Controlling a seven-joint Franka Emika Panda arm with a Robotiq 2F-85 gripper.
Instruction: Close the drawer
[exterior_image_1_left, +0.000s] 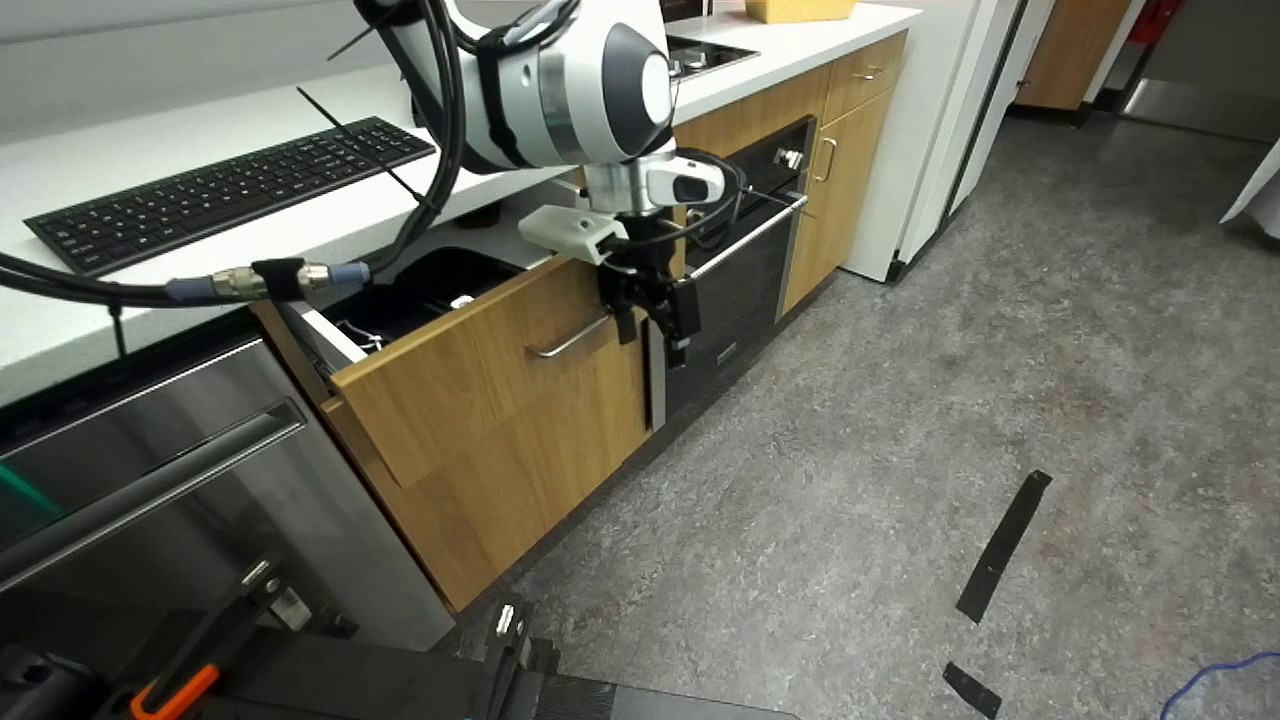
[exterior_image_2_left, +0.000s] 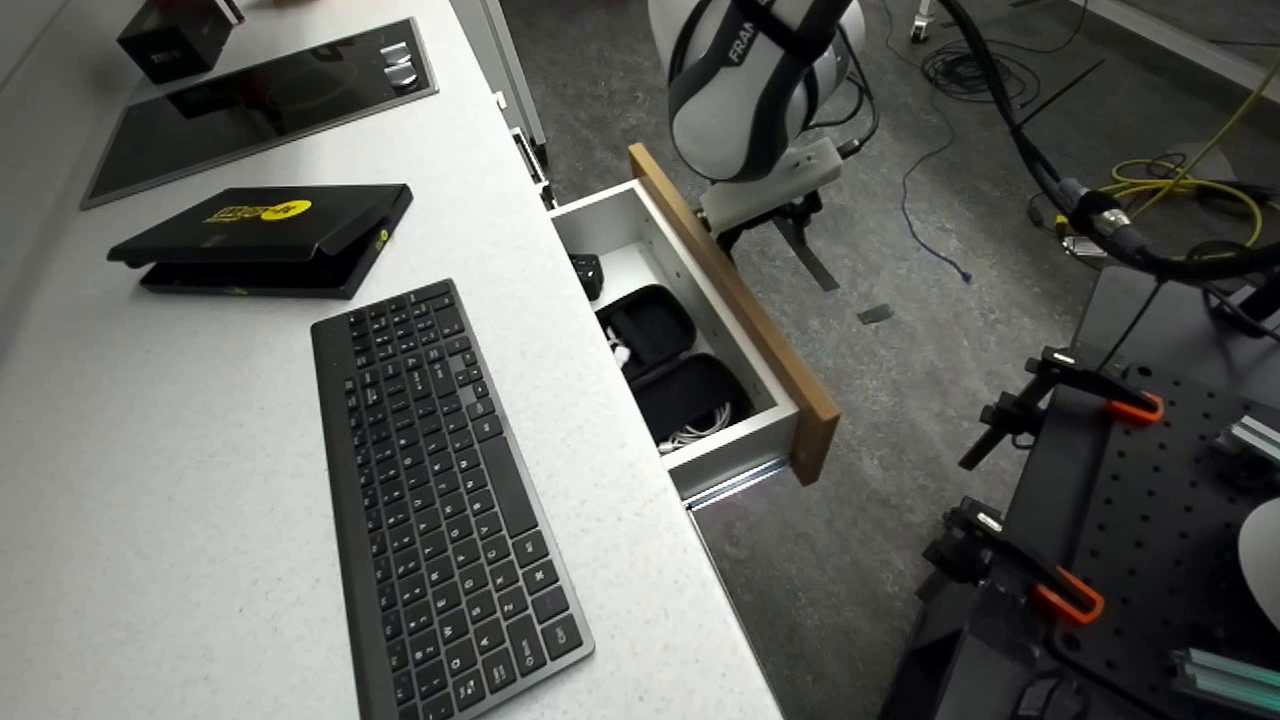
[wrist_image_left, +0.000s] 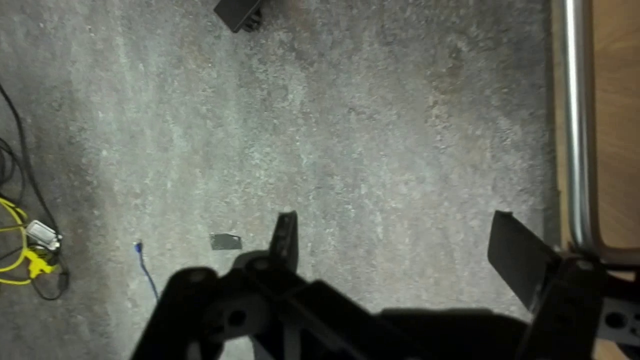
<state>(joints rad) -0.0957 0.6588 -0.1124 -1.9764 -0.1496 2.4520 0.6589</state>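
The drawer (exterior_image_1_left: 470, 385) is pulled out from under the white counter, with its oak front facing the floor space. In an exterior view its white inside (exterior_image_2_left: 725, 335) holds black cases with white cables. Its silver bar handle (exterior_image_1_left: 568, 338) also shows at the right of the wrist view (wrist_image_left: 577, 125). My gripper (exterior_image_1_left: 655, 335) points down in front of the drawer front, just past one end of the handle. In the wrist view the gripper (wrist_image_left: 395, 215) is open, with only floor between its fingers. One finger is close to the drawer front and handle end; I cannot tell if it touches.
A stainless-steel appliance (exterior_image_1_left: 200, 480) and a black oven (exterior_image_1_left: 740, 270) flank the drawer. A keyboard (exterior_image_2_left: 440, 490) and a black box (exterior_image_2_left: 265, 235) lie on the counter (exterior_image_2_left: 230, 420). A black table with orange clamps (exterior_image_2_left: 1070, 595) stands opposite. Cables (exterior_image_2_left: 1180, 190) lie on the floor.
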